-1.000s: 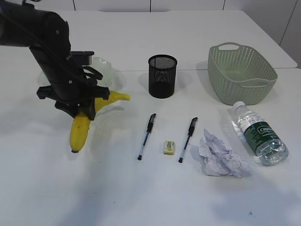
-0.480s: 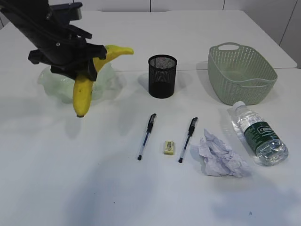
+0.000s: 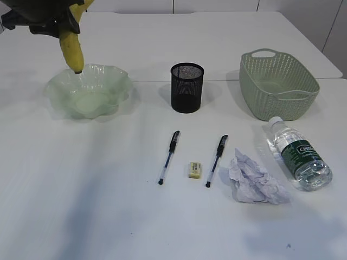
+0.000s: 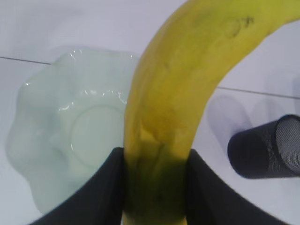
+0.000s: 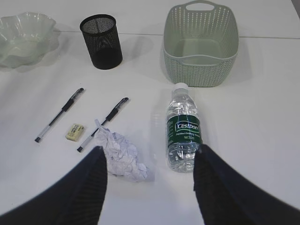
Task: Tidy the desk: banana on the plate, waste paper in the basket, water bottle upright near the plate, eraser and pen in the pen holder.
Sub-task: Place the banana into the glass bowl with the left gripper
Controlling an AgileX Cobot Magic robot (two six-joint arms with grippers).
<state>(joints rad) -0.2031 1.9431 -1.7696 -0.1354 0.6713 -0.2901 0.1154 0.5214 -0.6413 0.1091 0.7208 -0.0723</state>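
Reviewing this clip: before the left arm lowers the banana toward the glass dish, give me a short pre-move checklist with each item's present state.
1. Banana clamped between the left gripper fingers: ok, both fingers press its sides in the left wrist view.
2. Plate holds nothing: ok.
3. Banana over the plate: ok; in the exterior view its lower tip hangs by the back rim, a little left of the centre.
4. Pen holder stands apart from the plate: ok.
5. Right gripper away from the plate: ok, open and holding nothing, in front of the waste paper and water bottle.
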